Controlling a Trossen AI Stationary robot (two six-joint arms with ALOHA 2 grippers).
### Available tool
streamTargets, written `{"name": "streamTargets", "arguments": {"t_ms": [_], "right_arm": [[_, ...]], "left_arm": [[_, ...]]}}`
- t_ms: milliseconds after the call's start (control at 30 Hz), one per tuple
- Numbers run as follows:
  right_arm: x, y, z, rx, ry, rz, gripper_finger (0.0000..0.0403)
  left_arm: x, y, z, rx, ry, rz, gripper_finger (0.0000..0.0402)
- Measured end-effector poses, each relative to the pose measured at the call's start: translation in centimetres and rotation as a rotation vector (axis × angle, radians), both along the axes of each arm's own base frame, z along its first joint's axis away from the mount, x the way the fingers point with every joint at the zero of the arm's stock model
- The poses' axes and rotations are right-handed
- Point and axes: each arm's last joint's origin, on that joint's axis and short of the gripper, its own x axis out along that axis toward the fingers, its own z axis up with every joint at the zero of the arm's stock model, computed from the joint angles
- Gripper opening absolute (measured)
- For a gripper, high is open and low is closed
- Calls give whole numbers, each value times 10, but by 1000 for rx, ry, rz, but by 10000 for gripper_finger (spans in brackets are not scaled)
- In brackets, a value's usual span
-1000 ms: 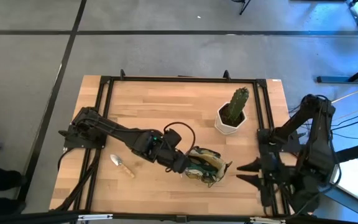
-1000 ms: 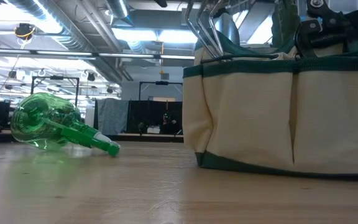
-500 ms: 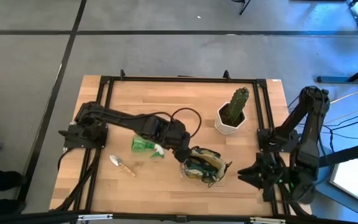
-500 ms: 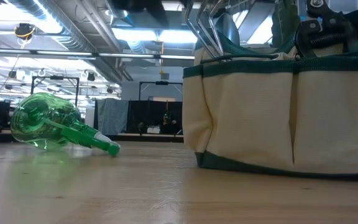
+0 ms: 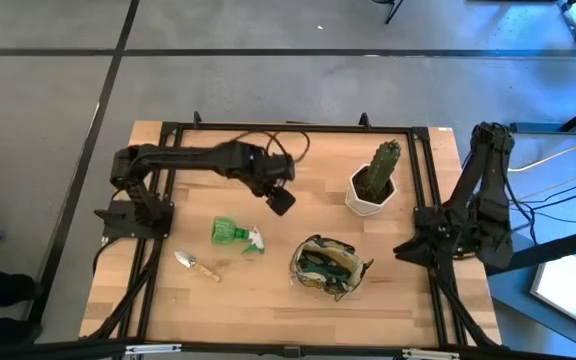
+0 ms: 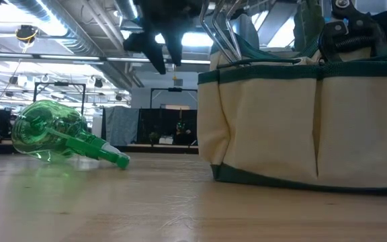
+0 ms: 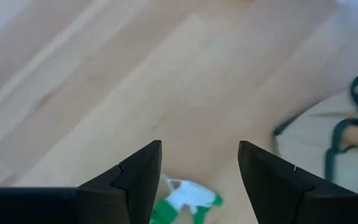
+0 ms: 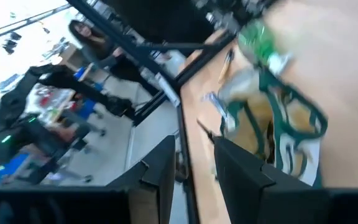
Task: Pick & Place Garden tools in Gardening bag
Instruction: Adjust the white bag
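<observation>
High view: left gripper (image 5: 279,201) hangs empty, jaws parted, above spray bottle (image 5: 231,232). Looks light, slick, rigid plastic; best pinched at the neck. Right gripper (image 5: 408,250) parked, slightly open.

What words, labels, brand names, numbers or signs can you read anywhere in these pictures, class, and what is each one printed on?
None can be read in any view.
Gardening bag: plain fabric, no print showing.
Green spray bottle: no label visible.
White pot of the cactus: bare.
Trowel: no marking visible.
Room behind the table in the low and right wrist views: anything there is too small or blurred to read.
</observation>
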Motion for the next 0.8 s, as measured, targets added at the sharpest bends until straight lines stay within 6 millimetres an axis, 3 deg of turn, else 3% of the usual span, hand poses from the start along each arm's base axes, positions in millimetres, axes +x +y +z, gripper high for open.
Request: {"name": "streamTargets", "arguments": {"t_ms": [133,267,433,600,700,800], "right_arm": [[-4,-9,-24,125,22,39,114],[-5,-12,-49,194,59,27,114],[-7,-14,-80,264,136,48,107],[-8,-16,-104,363,84,76,75],[-6,-19,-112,404,44,68,55],[-3,-22,-115,410,21,45,46]], "left_arm": [[-8,11,-8,-163,-87,-30,207],[-16,-6,-17,-362,-105,-145,207],[-29,-35,-31,-356,-10,-263,207],[-40,-55,-45,-272,99,-394,207],[-44,-59,-54,-274,147,-369,207],[-42,-59,-65,-355,137,-221,207]]}}
